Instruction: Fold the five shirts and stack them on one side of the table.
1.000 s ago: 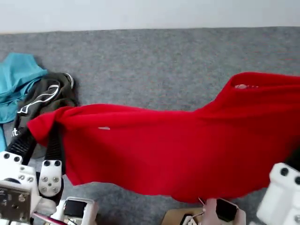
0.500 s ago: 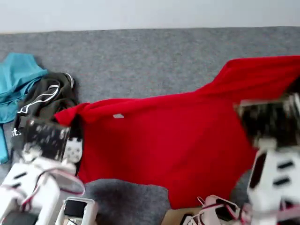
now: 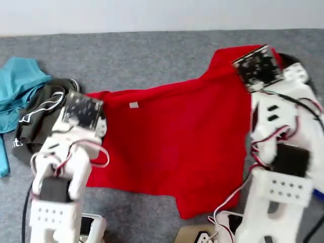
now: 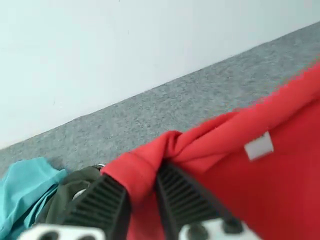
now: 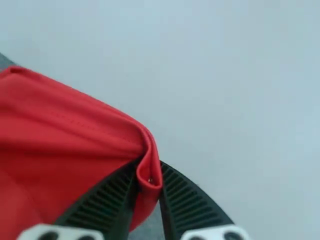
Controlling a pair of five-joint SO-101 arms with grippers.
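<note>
1. Between the jaws of the left pincer (image 4: 141, 179), pinched tight together, sits a bunched corner of the red shirt (image 3: 177, 136).
2. Right pincer (image 5: 148, 176) is clamped on another folded edge; the shirt stretches between both pincers over the grey table (image 3: 152, 55).
3. Just beyond the left pincer lie a dark shirt (image 3: 43, 109) and a teal shirt (image 3: 17, 83), both crumpled.
4. Step in hand looks like spreading the red shirt. The next move calls for laying it flat, with both pincers level, before folding.

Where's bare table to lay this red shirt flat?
Bare: the far strip of table between the wall and the red shirt, and a small near patch by its hem. Crowded: far left, where the teal shirt and dark shirt are heaped.
</note>
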